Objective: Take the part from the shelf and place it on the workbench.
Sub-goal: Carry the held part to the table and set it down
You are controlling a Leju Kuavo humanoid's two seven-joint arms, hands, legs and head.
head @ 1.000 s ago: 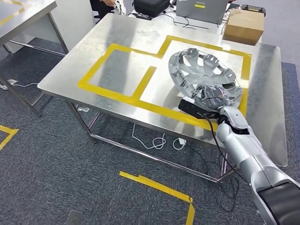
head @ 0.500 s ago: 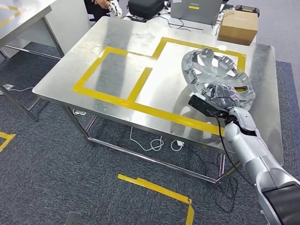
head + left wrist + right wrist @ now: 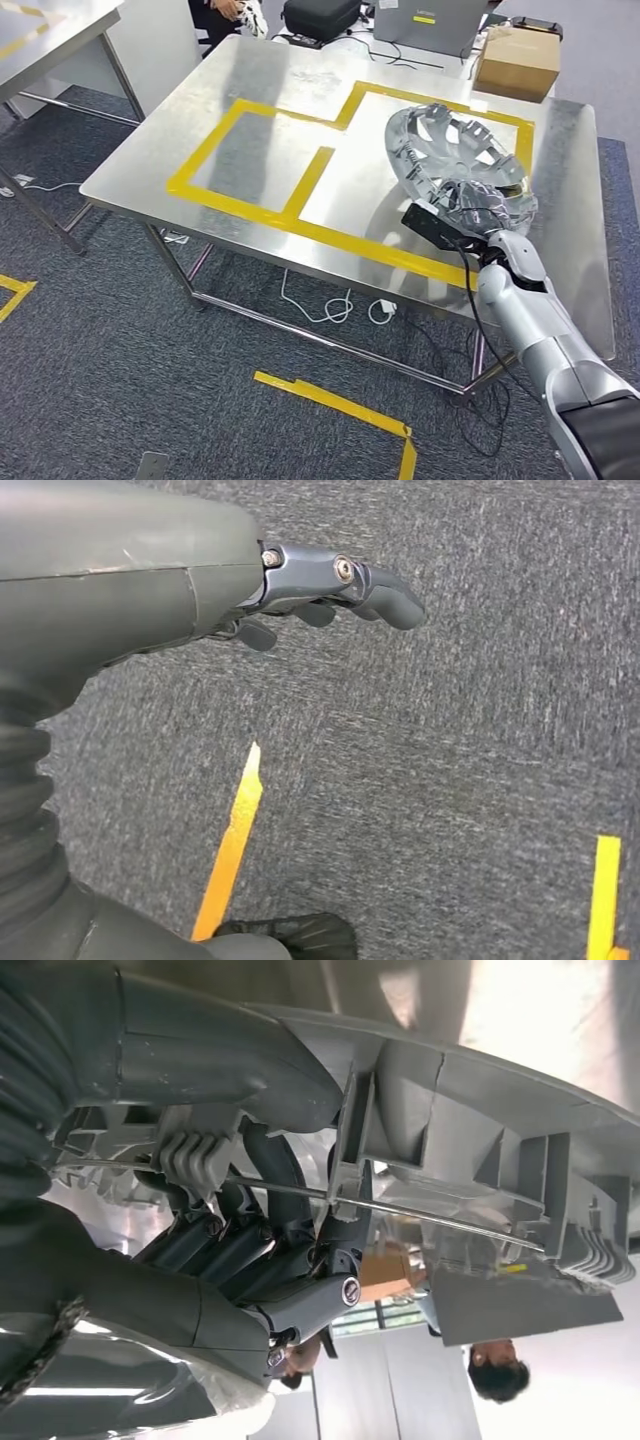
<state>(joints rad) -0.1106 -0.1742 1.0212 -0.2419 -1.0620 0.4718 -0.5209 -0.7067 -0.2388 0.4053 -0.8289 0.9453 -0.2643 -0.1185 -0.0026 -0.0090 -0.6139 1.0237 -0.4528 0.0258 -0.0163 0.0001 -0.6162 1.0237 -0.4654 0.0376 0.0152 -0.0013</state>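
Note:
The part is a silver wheel cover point(image 3: 453, 160), ribbed side up. It is tilted over the right yellow-taped square of the steel workbench point(image 3: 249, 160), casting a shadow on the tabletop. My right hand point(image 3: 472, 205) grips its near rim, with the arm reaching in from the lower right. Up close in the right wrist view, my dark fingers point(image 3: 249, 1260) wrap around a wire ring and the ribs of the cover point(image 3: 483, 1110). My left hand point(image 3: 332, 580) hangs over the grey carpet with its fingers stretched out and nothing in them.
At the bench's far edge stand a cardboard box point(image 3: 519, 60), a black case point(image 3: 321, 15) and a grey laptop point(image 3: 430, 20). A person point(image 3: 226, 10) sits behind. Another steel table point(image 3: 45, 30) is at the far left. Cables point(image 3: 324, 305) lie under the bench.
The camera swayed left and back. My right hand has carried the wheel cover a little to the right over the taped square, still tilted in its grip.

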